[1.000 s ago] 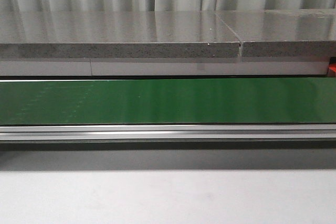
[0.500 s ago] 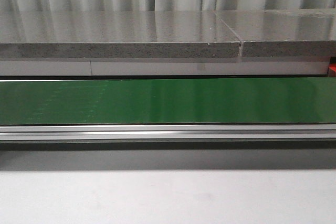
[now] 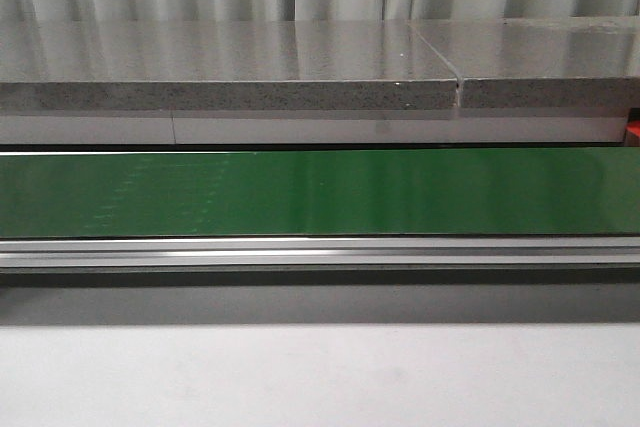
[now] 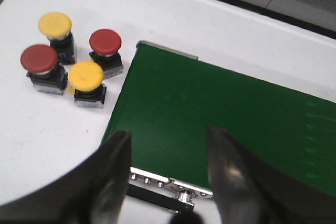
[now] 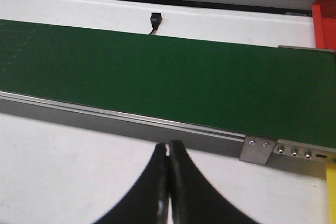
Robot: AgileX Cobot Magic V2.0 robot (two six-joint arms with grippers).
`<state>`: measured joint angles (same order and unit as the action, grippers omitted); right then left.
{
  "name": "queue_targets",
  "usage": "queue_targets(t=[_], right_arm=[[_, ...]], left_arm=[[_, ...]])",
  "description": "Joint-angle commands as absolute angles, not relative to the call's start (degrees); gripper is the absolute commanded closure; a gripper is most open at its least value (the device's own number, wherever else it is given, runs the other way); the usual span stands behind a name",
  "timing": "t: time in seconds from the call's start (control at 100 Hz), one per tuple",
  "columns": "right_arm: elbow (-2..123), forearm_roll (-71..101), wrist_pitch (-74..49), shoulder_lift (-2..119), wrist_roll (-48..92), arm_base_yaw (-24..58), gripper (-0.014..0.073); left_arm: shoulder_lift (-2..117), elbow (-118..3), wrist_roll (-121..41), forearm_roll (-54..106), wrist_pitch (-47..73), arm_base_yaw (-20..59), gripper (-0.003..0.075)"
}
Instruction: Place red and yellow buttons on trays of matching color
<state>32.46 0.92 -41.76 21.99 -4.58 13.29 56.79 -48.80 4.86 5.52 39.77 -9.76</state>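
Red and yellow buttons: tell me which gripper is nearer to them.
Left. The open left gripper hangs over the green belt's end, right beside the four buttons. The shut right gripper sees no buttons.

The green conveyor belt point(image 3: 320, 192) runs out of the front view at both sides, its ends unseen there. A red tray point(image 5: 324, 17) shows only as a corner cut by the right wrist picture's edge, a yellow tray point(image 5: 331, 192) only as a sliver. The bases of both claws are cropped.
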Motion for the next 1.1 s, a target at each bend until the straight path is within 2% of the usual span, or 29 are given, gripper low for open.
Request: queue_targets(t=[0.0,0.44,1.09], right_arm=[[33.92,1.08,-38.06,22.47,-4.03,13.33,0.0659],[33.92,1.08,-38.06,22.47,-4.03,13.33,0.0659],[33.92,1.08,-38.06,22.47,-4.03,13.33,0.0659]], left_arm=[[59.12,-51.91,5.51,9.08,38.48,-11.67,0.0252],[80.10,-59.64,5.65,10.44,47.51,-21.32,0.0262],[98.94,-76.15,7.28,11.85,56.54,-21.76,0.0262]])
